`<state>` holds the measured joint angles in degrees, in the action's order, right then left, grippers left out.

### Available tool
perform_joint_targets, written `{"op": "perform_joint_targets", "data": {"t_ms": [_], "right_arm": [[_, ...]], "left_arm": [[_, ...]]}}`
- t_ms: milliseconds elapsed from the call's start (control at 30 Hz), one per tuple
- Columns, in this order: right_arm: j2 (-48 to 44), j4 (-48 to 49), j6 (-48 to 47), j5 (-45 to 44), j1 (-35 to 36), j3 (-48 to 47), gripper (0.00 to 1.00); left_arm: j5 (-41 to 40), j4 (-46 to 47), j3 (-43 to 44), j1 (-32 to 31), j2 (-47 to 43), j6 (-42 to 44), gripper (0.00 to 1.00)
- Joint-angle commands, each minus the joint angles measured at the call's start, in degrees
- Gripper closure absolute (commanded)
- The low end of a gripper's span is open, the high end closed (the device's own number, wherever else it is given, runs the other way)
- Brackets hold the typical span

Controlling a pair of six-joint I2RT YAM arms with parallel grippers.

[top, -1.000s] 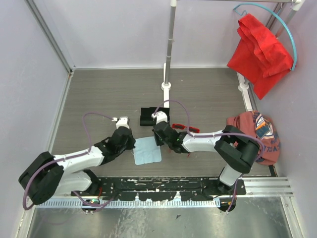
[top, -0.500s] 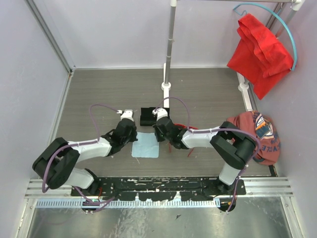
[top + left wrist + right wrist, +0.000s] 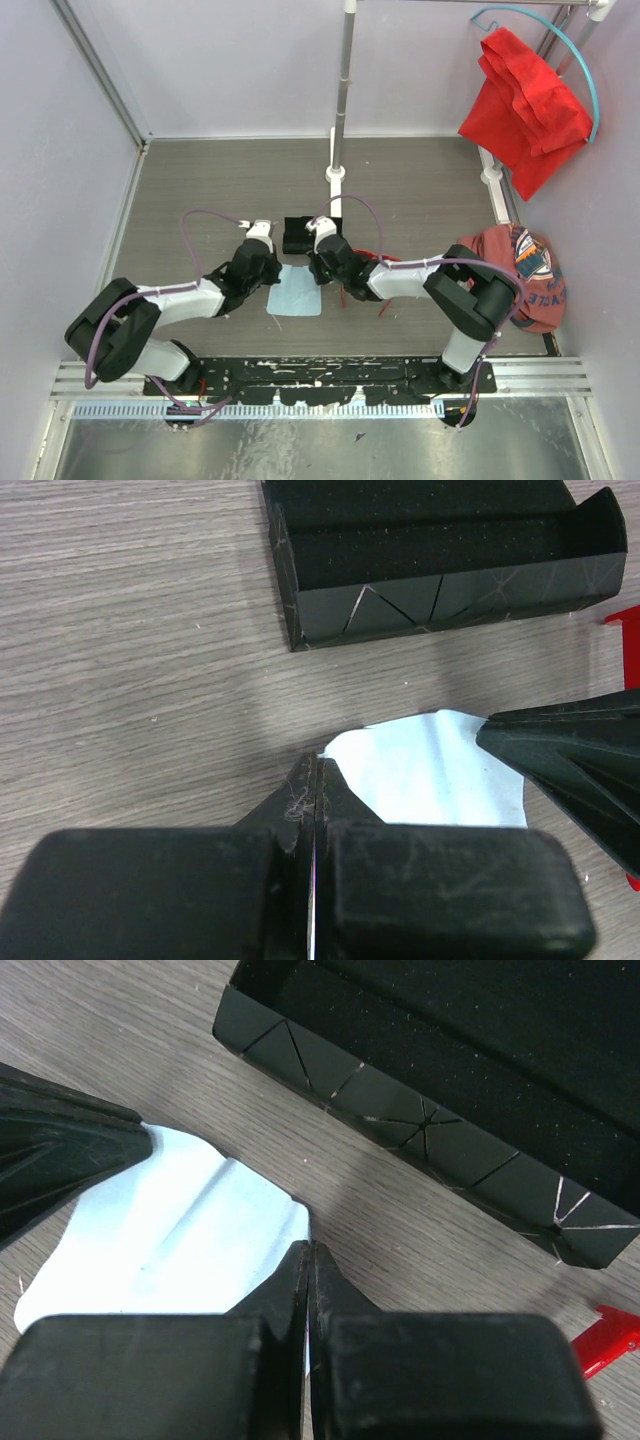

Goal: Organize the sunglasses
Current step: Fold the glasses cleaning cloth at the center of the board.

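The red sunglasses (image 3: pixel 387 262) lie on the table right of the cloth, mostly hidden under my right arm; a red bit shows in the left wrist view (image 3: pixel 626 640) and the right wrist view (image 3: pixel 612 1348). My left gripper (image 3: pixel 273 277) (image 3: pixel 315 767) is shut on the far left corner of the pale blue cloth (image 3: pixel 297 296) (image 3: pixel 432 780). My right gripper (image 3: pixel 319 274) (image 3: pixel 309 1250) is shut on the far right corner of the cloth (image 3: pixel 170 1228). The open black case (image 3: pixel 299 237) (image 3: pixel 440 555) (image 3: pixel 450 1070) sits just beyond both grippers.
A white pole base (image 3: pixel 335 176) stands behind the case. A reddish cap (image 3: pixel 525 275) lies at the right edge, and a red cloth (image 3: pixel 525 95) hangs at the back right. Grey walls enclose the wooden table (image 3: pixel 210 190).
Both grippers have moved toward the case and closed on the cloth's far corners. The cloth has shifted and straightened toward the case. The left arm swung in from the left.
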<state>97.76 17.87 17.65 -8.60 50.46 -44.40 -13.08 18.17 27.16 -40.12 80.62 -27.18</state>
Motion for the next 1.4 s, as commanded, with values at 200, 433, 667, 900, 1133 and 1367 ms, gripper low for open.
{"op": "perform_joint_targets", "data": {"t_ms": [200,433,667,900,1133,1367], "right_arm": [[-4.73,3.40,-1.19,0.18,0.28,2.50,0.99],[-6.88,4.06,-1.58,-0.23,0.69,3.94,0.99],[-8.22,4.54,-2.09,0.25,1.68,4.98,0.99],[-9.32,4.71,-1.85,-0.10,2.51,6.19,0.99],[-10.57,5.22,-2.00,-0.83,4.14,7.61,0.99],[-12.00,5.16,-1.76,-1.58,5.50,8.78,0.99]], "left_arm": [[-0.30,0.68,-3.13,0.27,-5.42,0.45,1.00],[-0.42,0.25,-3.50,0.22,-5.74,0.72,1.00],[-0.10,1.33,-5.31,0.13,-7.38,0.79,1.00],[0.42,0.72,-7.23,-0.02,-12.94,0.66,1.00],[0.52,0.44,-9.15,-1.15,-15.06,-0.23,1.00],[-0.32,-0.56,-10.60,-2.11,-17.64,-0.77,1.00]]}}
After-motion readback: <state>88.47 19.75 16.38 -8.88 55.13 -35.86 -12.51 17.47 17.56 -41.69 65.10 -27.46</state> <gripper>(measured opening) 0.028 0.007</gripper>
